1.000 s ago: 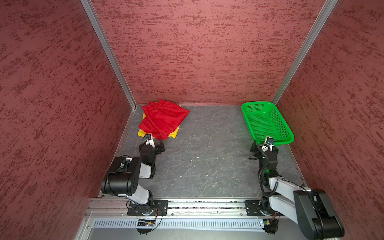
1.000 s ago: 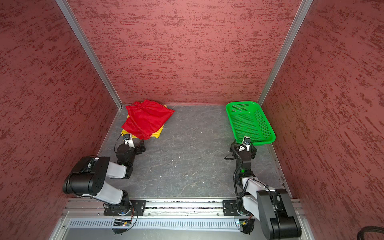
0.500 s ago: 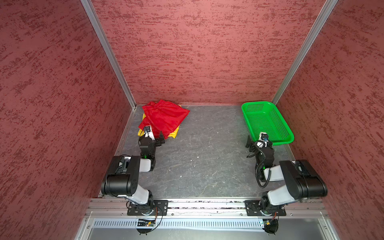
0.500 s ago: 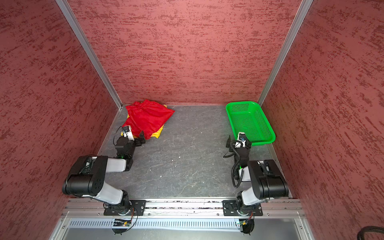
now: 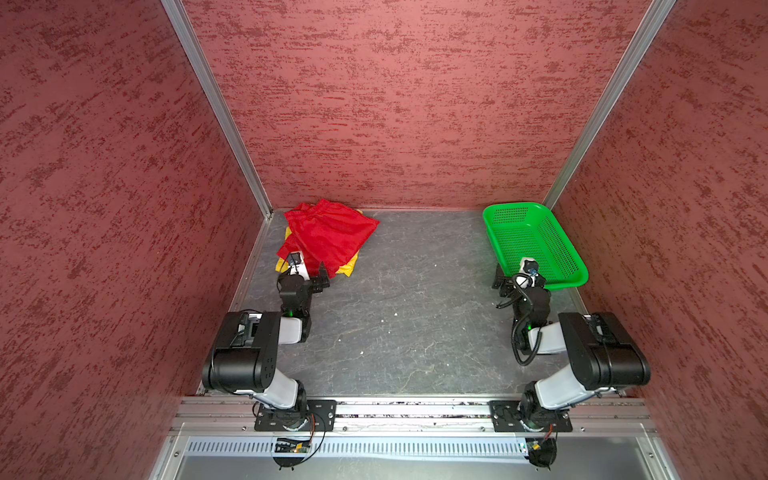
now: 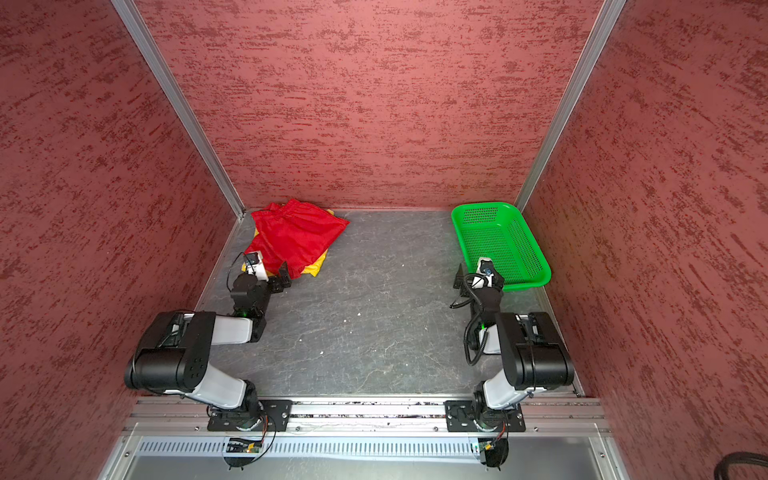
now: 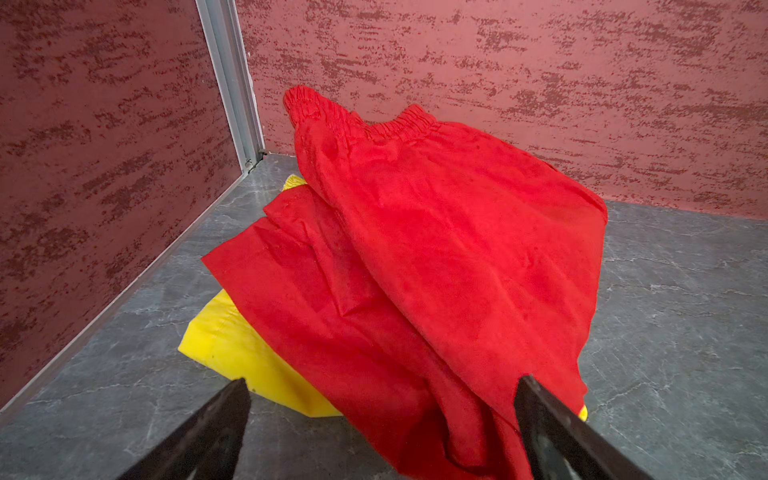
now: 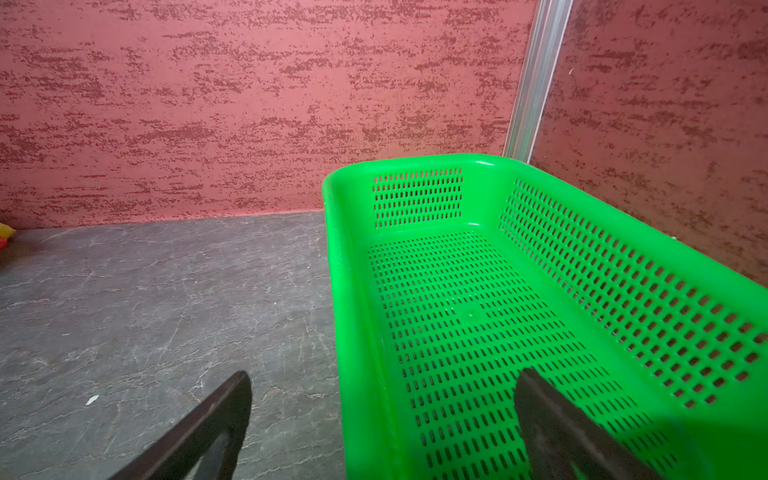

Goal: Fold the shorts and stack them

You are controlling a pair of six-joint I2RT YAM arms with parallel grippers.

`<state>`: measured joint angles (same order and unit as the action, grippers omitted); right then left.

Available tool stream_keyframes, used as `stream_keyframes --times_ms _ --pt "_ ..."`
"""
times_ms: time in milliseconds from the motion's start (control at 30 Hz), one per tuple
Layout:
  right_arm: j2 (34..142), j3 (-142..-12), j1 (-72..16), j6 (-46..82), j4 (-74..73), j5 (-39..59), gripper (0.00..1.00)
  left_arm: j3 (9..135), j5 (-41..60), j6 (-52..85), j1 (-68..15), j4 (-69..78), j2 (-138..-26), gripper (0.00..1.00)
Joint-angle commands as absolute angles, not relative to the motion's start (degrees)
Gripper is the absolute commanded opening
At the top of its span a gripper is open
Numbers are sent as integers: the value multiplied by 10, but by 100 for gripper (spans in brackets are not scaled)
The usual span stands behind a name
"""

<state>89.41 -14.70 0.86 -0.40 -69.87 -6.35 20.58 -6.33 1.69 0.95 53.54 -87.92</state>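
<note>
Red shorts (image 5: 332, 237) (image 6: 297, 237) lie crumpled in the back left corner, their elastic waistband against the back wall. They lie on top of yellow shorts (image 5: 347, 269) (image 6: 314, 268), of which only edges show. In the left wrist view the red shorts (image 7: 436, 257) cover most of the yellow pair (image 7: 232, 345). My left gripper (image 5: 307, 270) (image 7: 382, 386) is open at the pile's near edge, red cloth lying between its fingers. My right gripper (image 5: 515, 276) (image 8: 382, 380) is open, one finger over the floor and the other above the basket's near end.
A green perforated basket (image 5: 515, 206) (image 6: 484, 205) (image 8: 332, 249) stands in the back right corner, nothing inside it. Red textured walls close in the grey floor (image 5: 407, 316) on three sides. A metal rail (image 5: 415, 409) runs along the front.
Both arms have reached forward. The left gripper moved up to the near edge of the shorts, the right gripper up to the basket's near end. Both stayed open.
</note>
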Motion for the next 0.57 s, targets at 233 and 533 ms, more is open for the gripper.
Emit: stream_keyframes --times_ms 233,533 --pt "889 -165 26 19 -657 -47 99 207 -63 17 8 533 -879 100" --pt "889 -165 27 20 -657 -45 99 208 -63 16 7 528 -880 99"
